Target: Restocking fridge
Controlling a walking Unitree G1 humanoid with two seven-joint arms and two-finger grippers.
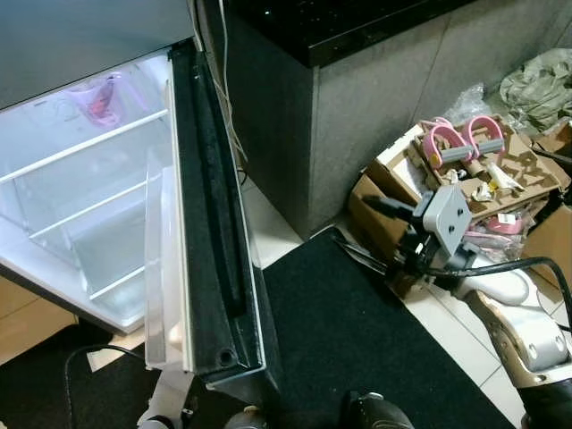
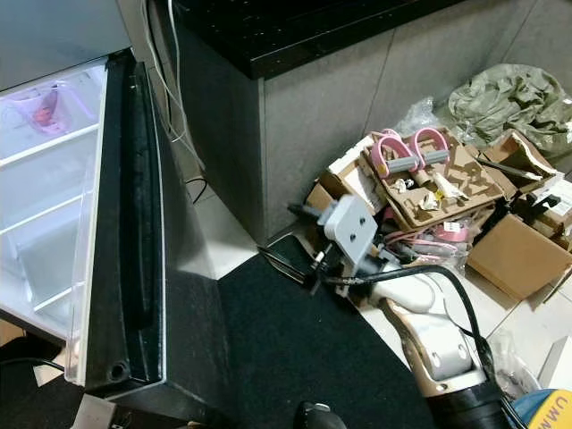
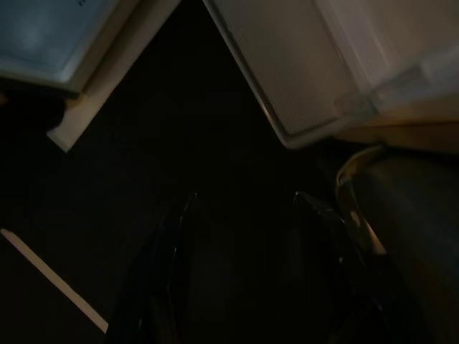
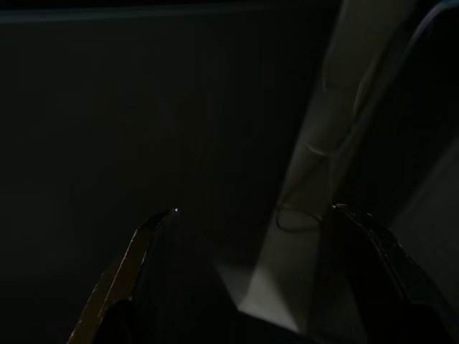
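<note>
The fridge [image 1: 80, 206] stands open on the left, its inside lit, with bare clear shelves with white front edges and a pink bag [image 1: 103, 98] on the top shelf. Its door [image 1: 210, 232] swings toward me, showing the black gasket edge and a clear door bin [image 1: 161, 268]. My right gripper [image 1: 357, 223] is raised to the right of the door, pointing at it, open with nothing between its fingers [image 4: 143, 258]. My left gripper [image 3: 244, 195] hangs low beneath the door's bottom corner, open over the dark mat.
A grey counter [image 1: 375, 98] with a black top stands behind the door, and cables [image 1: 223, 89] hang in the gap. Cardboard boxes [image 1: 465, 170] with pink handles [image 1: 465, 138] and a crumpled bag [image 1: 541, 85] crowd the right. A black mat [image 1: 357, 340] covers the floor ahead.
</note>
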